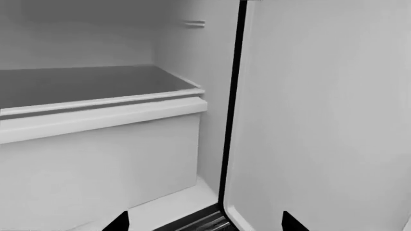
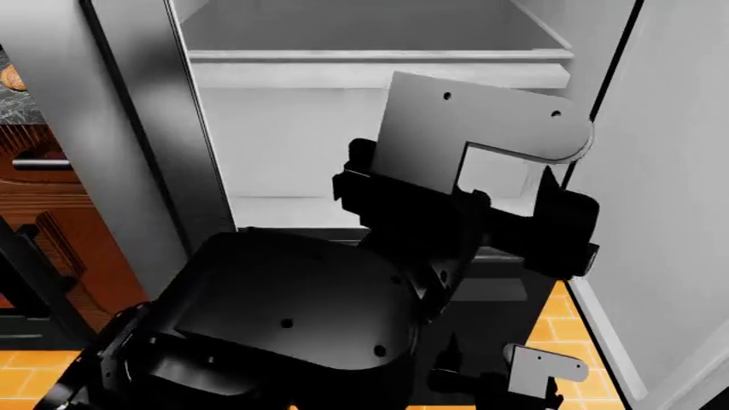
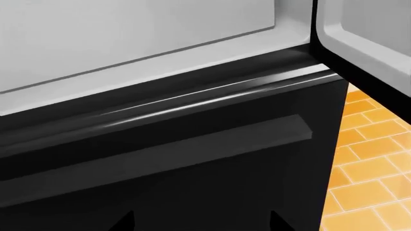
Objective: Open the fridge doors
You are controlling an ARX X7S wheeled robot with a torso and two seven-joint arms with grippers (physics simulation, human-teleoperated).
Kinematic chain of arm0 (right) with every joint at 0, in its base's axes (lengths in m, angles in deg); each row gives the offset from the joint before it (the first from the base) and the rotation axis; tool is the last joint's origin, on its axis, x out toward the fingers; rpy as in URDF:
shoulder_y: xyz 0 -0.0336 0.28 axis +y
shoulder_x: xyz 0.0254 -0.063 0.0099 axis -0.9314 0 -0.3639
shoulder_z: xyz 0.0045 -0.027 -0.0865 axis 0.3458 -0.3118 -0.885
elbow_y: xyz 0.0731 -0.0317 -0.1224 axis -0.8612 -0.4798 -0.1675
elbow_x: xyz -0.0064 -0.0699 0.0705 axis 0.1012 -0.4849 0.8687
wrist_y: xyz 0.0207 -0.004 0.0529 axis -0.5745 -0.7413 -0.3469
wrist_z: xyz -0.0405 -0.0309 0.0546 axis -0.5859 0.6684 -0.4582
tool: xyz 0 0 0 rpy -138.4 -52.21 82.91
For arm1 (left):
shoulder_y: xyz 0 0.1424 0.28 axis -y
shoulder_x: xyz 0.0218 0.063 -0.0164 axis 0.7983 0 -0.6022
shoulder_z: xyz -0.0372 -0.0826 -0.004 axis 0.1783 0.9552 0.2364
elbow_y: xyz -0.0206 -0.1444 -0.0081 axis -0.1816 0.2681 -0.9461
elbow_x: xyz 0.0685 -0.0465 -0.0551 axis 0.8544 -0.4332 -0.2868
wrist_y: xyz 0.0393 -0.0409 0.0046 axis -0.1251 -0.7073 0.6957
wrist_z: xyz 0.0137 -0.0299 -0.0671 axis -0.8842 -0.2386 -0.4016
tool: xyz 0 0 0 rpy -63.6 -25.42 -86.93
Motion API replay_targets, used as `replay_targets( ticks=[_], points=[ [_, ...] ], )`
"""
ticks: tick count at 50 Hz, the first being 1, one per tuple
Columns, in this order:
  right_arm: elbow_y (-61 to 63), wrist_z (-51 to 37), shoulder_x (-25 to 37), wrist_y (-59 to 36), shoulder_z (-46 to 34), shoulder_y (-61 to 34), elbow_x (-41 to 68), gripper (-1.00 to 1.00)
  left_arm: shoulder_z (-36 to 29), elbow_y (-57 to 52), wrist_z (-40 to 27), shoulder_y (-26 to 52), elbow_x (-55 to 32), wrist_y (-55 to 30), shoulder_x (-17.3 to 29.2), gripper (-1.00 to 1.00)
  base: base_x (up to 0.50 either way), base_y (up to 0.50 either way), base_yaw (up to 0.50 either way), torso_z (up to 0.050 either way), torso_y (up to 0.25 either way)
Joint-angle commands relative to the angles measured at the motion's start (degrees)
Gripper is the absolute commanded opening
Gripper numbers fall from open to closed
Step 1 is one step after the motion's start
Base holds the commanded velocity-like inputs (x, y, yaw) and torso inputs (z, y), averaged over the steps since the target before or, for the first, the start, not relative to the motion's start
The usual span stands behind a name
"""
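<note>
Left gripper [image 1: 204, 222]: only two dark fingertips show at the edge of the left wrist view, set well apart with nothing between them; jaws spread.
Right gripper [image 3: 201, 220]: two dark fingertips likewise apart and empty, hanging before the black drawer front [image 3: 192, 192]; jaws spread.
Drawer front: wide and glossy, with a horizontal handle [image 3: 160, 151] across it, under the white fridge floor.
Right fridge door [image 2: 672, 196]: swung open at the scene's right, its white-lined inner face [image 1: 321, 110] turned toward the left gripper, a black edge strip running along its hinge side.
Left fridge door [image 2: 137, 137]: swung open at the scene's left, standing as a tall grey panel with a dark edge.
Fridge inside [image 2: 376, 111]: white, with a bin [image 1: 96, 163] and a shelf [image 1: 83, 86] above it.
Arms: the robot's black body and a grey bracket [image 2: 479, 137] fill the near middle of the head view.
Floor [image 3: 372, 168]: orange tiles, to the right of the drawer.
Wooden cabinet [image 2: 46, 222]: brown, at far left beyond the left door.
</note>
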Motion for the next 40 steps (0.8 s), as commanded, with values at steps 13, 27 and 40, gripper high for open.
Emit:
replay_targets(
  ticks=[13,27,40],
  points=[
    [0.99,-0.10,0.38,0.06,0.00,0.23,-0.08,1.00,-9.22,4.52,-4.05,1.85,4.30,10.89,-2.75,1.00,0.00,0.00,0.00,0.000,0.000],
    [1.14,0.38,0.35,0.53,0.28,0.36,0.29,1.00,-18.97,14.10,-5.50,5.07,11.32,24.03,-3.15,1.00,0.00,0.00,0.00,0.000,0.000],
    [1.26,0.71,0.36,0.59,0.22,0.44,0.37,1.00,-26.80,22.40,-16.82,12.54,12.65,30.30,-3.34,1.00,0.00,0.00,0.00,0.000,0.000]
  ],
)
